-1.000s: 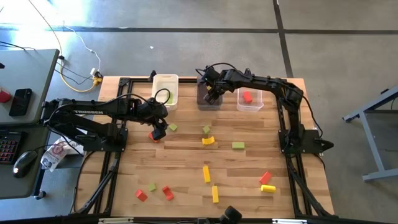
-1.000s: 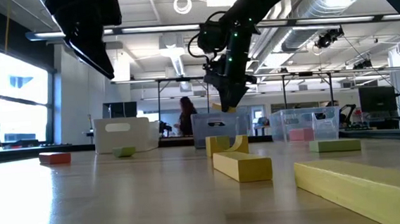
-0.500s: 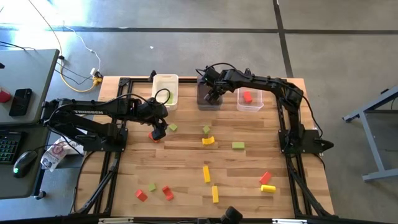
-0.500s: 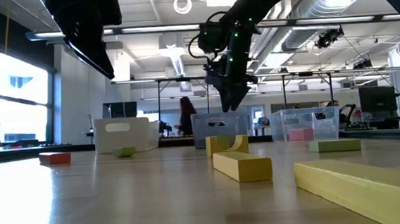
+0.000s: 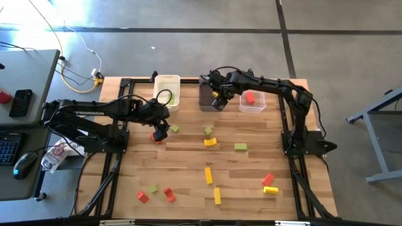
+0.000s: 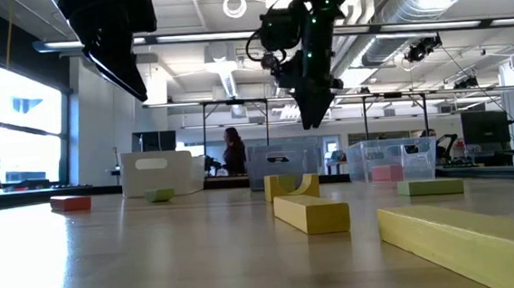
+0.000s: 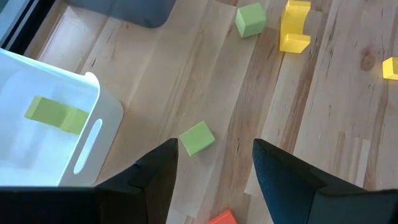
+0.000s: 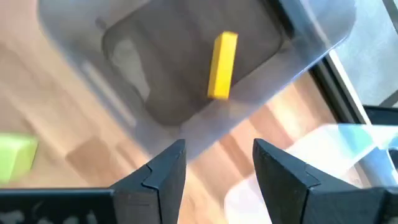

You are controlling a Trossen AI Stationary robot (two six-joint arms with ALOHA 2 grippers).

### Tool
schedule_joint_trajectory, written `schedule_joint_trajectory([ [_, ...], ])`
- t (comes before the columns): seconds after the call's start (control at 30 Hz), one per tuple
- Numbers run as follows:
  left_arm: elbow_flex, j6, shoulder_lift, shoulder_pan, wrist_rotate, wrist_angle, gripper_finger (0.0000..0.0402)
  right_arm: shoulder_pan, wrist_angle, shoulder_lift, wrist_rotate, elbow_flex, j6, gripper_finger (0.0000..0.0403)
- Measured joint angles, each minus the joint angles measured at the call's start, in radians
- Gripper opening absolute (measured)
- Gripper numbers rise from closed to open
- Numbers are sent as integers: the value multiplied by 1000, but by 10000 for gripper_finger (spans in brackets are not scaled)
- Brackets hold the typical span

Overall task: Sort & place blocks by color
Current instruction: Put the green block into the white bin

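Your right gripper [image 5: 219,102] hangs above the near edge of the grey bin [image 5: 208,95], fingers apart and holding nothing. The right wrist view shows a yellow bar [image 8: 222,65] lying flat on that bin's floor, one end against the wall.

Your left gripper [image 5: 159,134] hangs well above the table's left half, just in front of the white bin [image 5: 167,82]. Its fingers [image 7: 155,177] stand apart with nothing between them; a green cube [image 7: 198,138] lies on the wood just ahead of them and a red block [image 5: 155,137] below them. A green bar [image 7: 56,114] rests inside the white bin — long axis roughly along the bin's length.

The clear bin [image 5: 252,107] holds one red block [image 5: 250,97].

Loose blocks on the table, high view:
- a yellow arch [image 5: 210,142] and a green cube [image 5: 208,130] near the middle, with a green bar [image 5: 240,147] to their right, long axis left–right;
- two yellow bars [image 5: 208,175] [image 5: 217,196] toward the front, long axes running front to back;
- a red block [image 5: 267,179], tilted, beside a yellow bar [image 5: 271,189] lying left–right at front right;
- two red blocks [image 5: 143,197] [image 5: 169,194] and a green one [image 5: 153,188] at front left.
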Motion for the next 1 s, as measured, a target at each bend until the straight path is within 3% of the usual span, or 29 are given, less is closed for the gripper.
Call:
schedule_joint_trajectory([
  [0.3,0,-26,0,0,1,0,195,128,-202,-22,-3,0,23,171],
  [0.53,0,-27,0,0,1,0,195,229,-250,-22,-88,-1,24,171],
  [0.77,0,-27,0,0,1,0,195,358,-323,-21,-96,-6,24,171],
  [1.0,0,-27,0,0,1,2,195,490,-330,-27,-97,-121,26,171],
])
